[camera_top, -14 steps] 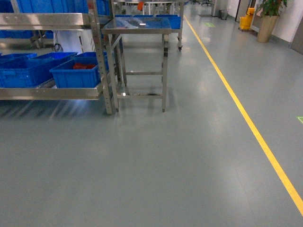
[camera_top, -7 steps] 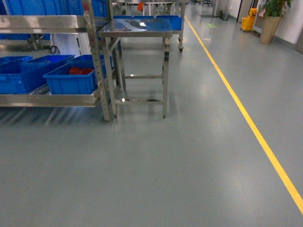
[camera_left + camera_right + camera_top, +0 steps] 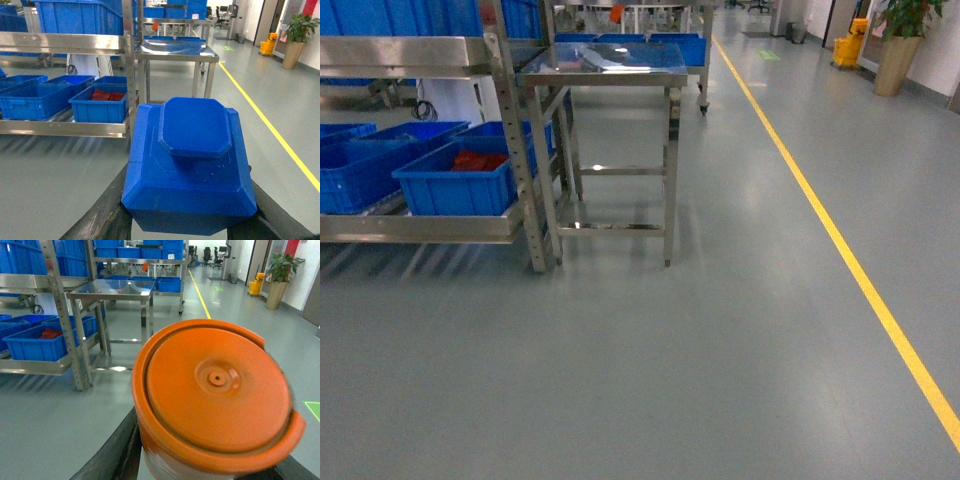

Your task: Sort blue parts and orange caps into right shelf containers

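Left hand [image 3: 187, 222] pinches a blue part [image 3: 189, 165]; beyond it to the left, blue crates [image 3: 100, 102] sit on the shelf [image 3: 62, 127]. Right hand [image 3: 210, 472] clamps an orange cap [image 3: 215, 400]; the steel counter [image 3: 112, 290] stands ahead-left.

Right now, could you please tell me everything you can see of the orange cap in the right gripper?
The orange cap fills the right wrist view: a round, smooth, plastic-looking piece with a raised rim, a flat recessed face and a small central boss with a dimple. A pale band shows at its lower edge. It is tilted, face toward the camera, held between the dark fingers of the right gripper above the grey floor.
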`<state>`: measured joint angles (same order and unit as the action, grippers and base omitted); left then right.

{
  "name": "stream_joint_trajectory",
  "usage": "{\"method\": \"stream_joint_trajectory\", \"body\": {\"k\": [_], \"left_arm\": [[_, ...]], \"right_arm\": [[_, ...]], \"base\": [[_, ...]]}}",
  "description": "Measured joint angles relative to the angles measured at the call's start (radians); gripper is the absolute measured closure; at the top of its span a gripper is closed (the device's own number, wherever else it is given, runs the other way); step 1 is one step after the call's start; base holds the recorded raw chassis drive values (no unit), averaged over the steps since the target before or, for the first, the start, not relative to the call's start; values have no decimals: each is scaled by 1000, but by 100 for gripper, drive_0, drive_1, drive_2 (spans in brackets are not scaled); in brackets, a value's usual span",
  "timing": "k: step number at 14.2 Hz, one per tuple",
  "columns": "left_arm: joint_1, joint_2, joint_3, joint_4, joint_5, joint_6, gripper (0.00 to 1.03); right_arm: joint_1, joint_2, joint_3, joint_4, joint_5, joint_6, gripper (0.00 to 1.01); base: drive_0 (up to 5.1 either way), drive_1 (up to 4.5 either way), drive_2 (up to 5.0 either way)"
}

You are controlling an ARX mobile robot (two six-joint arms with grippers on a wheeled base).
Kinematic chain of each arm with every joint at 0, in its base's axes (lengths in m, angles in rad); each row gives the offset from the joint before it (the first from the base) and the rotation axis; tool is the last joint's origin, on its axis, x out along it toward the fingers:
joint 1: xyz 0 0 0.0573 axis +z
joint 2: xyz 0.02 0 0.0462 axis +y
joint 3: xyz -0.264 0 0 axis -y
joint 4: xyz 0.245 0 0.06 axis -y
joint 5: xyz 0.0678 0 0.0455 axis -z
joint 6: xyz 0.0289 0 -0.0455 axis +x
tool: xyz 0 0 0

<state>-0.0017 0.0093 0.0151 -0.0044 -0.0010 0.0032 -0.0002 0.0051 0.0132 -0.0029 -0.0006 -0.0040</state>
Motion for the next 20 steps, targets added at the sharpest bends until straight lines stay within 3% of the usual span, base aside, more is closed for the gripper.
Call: {"method": "stream_joint_trajectory", "body": {"k": [20], "left_arm": [[0,0,0,-6,1,0,60]], "right_arm": [[0,0,0,-5,0,0,58]], "base": [[0,424,-424]]}}
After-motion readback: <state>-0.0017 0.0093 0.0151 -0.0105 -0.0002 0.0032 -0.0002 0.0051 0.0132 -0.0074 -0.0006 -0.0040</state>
